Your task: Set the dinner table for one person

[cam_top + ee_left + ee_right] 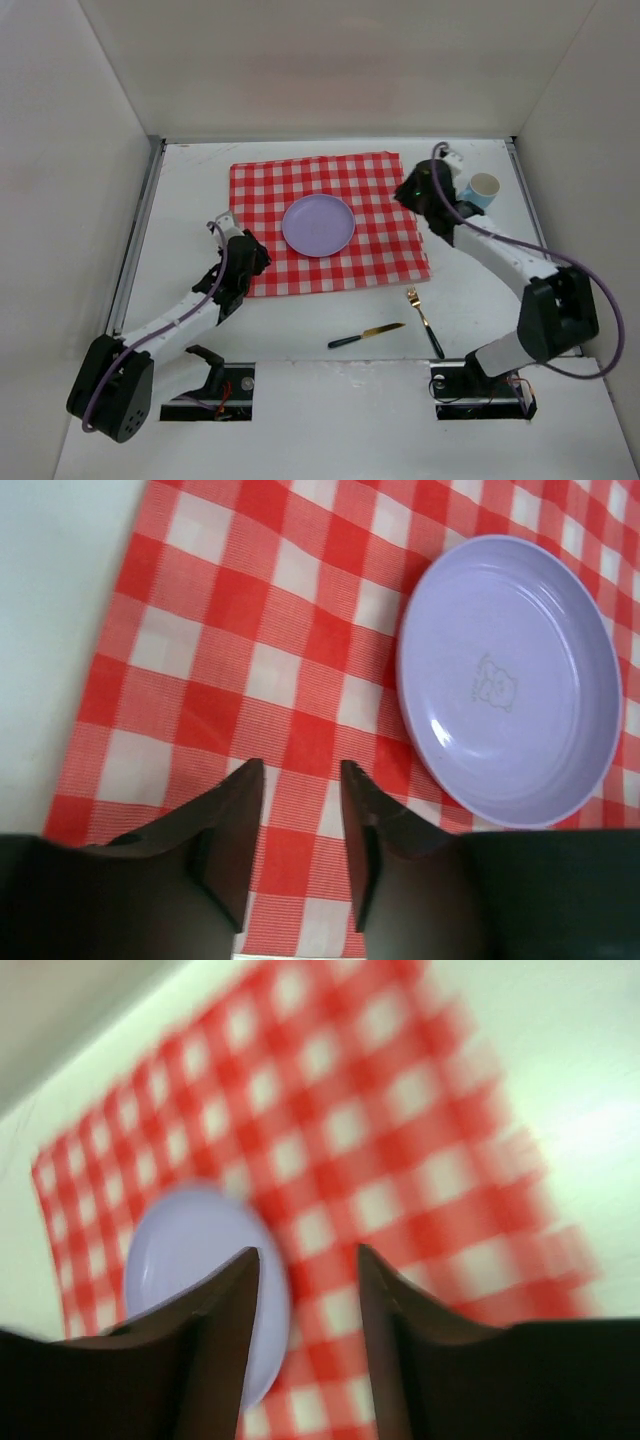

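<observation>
Clearance is bounded by white walls [70,150] rising on the left, far and right sides of the counter [190,190]. A red-and-white checked cloth [370,200] is laid flat on the far middle part of the counter. Bare counter strips are left along every cloth edge, the widest along the near edge. The cloth is set slightly skewed to the counter edges.

A lilac plate [318,225] is seated near the cloth centre, fully inside the cloth edges. A knife [365,335] and a fork [424,322], both dark-handled, are laid on bare counter off the cloth's near right corner. They are close together but apart, and clear of the cloth. A pale cup [483,188] is stood mouth up just off the cloth's far right corner, just beside the right arm's wrist.

The left gripper [300,770] is held above the cloth's near left corner. Its fingers are parted by a narrow gap and nothing is held between them. The right gripper [305,1255] is held above the cloth's right edge, between plate and cup. Its fingers are parted and nothing is gripped, though this wrist view is blurred.
</observation>
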### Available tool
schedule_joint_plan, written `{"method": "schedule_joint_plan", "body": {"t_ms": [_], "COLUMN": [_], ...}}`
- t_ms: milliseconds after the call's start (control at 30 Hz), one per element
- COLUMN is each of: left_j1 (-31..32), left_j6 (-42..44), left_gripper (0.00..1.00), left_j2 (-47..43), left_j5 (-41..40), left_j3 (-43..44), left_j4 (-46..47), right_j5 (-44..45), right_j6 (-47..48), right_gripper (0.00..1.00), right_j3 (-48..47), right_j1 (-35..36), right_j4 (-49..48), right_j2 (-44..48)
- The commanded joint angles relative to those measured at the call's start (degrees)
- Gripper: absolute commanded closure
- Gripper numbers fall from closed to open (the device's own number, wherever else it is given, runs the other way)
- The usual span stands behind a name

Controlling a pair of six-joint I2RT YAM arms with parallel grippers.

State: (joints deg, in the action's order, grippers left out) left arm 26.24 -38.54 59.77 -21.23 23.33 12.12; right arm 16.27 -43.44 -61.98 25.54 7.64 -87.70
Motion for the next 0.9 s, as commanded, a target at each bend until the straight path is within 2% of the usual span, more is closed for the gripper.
{"method": "schedule_joint_plan", "body": {"t_ms": [0, 33, 67, 167, 200, 233, 333, 400, 767, 867], "left_j1": [2.97, 4.03, 4.91, 7.46, 8.07, 8.52, 8.7, 8.43, 8.96, 8.87], "left_j6": [2.42, 3.03, 3.47, 4.88, 5.23, 5.58, 6.55, 6.64, 6.73, 6.64], "left_gripper": [0.71, 0.73, 0.73, 0.73, 0.73, 0.72, 0.7, 0.7, 0.68, 0.68], "left_j2": [2.54, 3.5, 4.12, 5.62, 5.88, 5.97, 5.98, 5.89, 6.85, 6.68], "left_j5": [0.31, 0.4, 0.4, 0.49, 0.49, 0.49, 0.4, 0.49, 0.93, 0.93], "left_j3": [3.38, 3.65, 3.65, 3.56, 3.3, 3.04, 1.81, 1.1, 0.93, 0.75], "left_j4": [7.29, 9.31, 10.63, 14.07, 14.77, 15.21, 16.35, 17.14, 18.11, 18.11], "right_j5": [6.31, 7.1, 7.89, 9.3, 9.91, 10.88, 14.92, 15.63, 16.34, 15.55], "right_j6": [5.55, 6.17, 6.52, 7.49, 7.67, 7.93, 8.02, 8.02, 7.05, 6.88], "right_gripper": [0.64, 0.75, 0.81, 0.83, 0.82, 0.77, 0.54, 0.48, 0.44, 0.5], "right_j3": [-1.56, -2.27, -2.97, -3.94, -4.2, -4.64, -4.82, -5.26, -9.3, -11.75], "right_j1": [-8.95, -11.24, -13.09, -16.52, -17.4, -18.02, -19.95, -21.27, -28.83, -30.15], "right_j4": [4.3, 5.88, 7.11, 8.44, 8.44, 8.79, 8.18, 7.92, 9.24, 10.2], "right_j2": [5.52, 5.87, 5.87, 4.47, 3.6, 2.46, 0.61, -0.27, -4.31, -7.47]}}
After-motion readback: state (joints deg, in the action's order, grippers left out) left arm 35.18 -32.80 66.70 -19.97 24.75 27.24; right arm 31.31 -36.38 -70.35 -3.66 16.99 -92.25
